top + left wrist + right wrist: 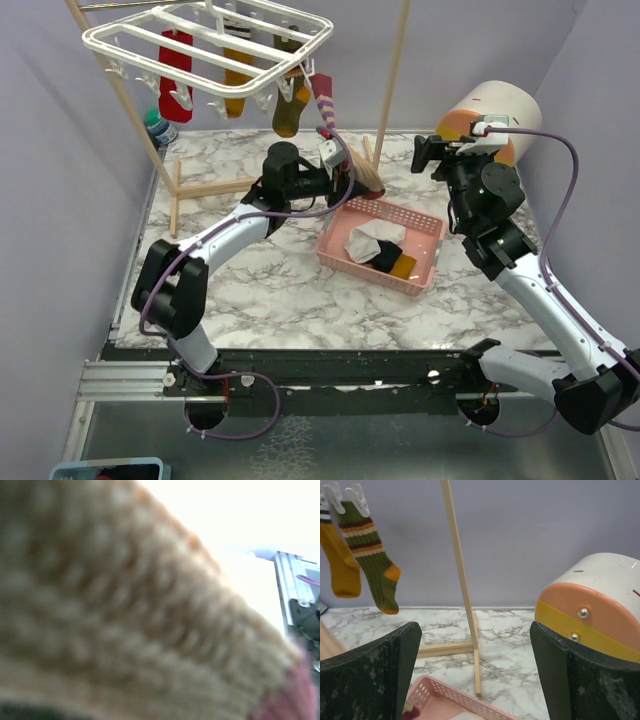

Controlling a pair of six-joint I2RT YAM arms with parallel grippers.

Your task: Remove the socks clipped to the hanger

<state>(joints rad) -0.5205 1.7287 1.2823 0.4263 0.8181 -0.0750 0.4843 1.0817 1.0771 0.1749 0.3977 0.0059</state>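
Partly done. Hanger (300, 57) hangs over the tabletop's (260, 290) far-left corner: white plastic bars with small dangling clips.

Still clipped, left to right:
- red sock (175, 75)
- mustard sock (238, 88)
- olive sock (288, 112) with a striped cuff

All are soft ribbed knit, hanging limp.

At the hanger's near-right corner a purple-striped cuff (326, 105) runs down toward the left jaws, which are clamped on a tan sock (366, 182). The left wrist view is mostly blurred tan knit with a red patch at lower right. Probably one sock, cuff not yet out of its clip, but can't confirm.

Basket (332, 232), pink perforated plastic, sits right of tabletop centre. A white sock (365, 238) and a black-and-mustard sock (395, 262) are already in it, crumpled.

Right jaws are spread wide and empty near the far-right corner, beside a drum (492, 105): white with peach and yellow bands, hard and glossy.

Judgement: under half done, one sock in hand, most of the hanger left to strip.
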